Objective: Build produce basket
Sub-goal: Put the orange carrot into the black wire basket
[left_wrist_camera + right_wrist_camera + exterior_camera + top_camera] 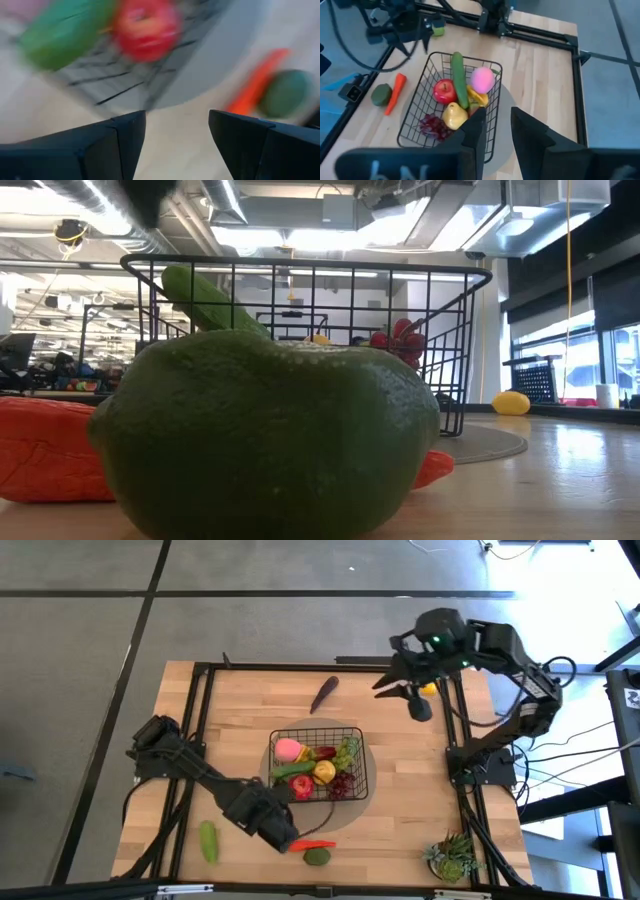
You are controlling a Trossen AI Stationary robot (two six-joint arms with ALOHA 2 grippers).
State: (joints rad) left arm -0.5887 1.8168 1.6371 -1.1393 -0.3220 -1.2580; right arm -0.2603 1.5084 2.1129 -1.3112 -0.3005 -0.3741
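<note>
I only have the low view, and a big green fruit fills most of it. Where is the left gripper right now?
Observer: The left gripper sits by the basket's near left corner, right beside the red chilli and that green fruit.
Operator: Is it holding anything?
Observer: No, its fingers are apart with nothing between them.
Operator: What else lies outside the basket that I can't see?
Observer: A purple eggplant on the table beyond the basket, and a cucumber near the front left edge.
</note>
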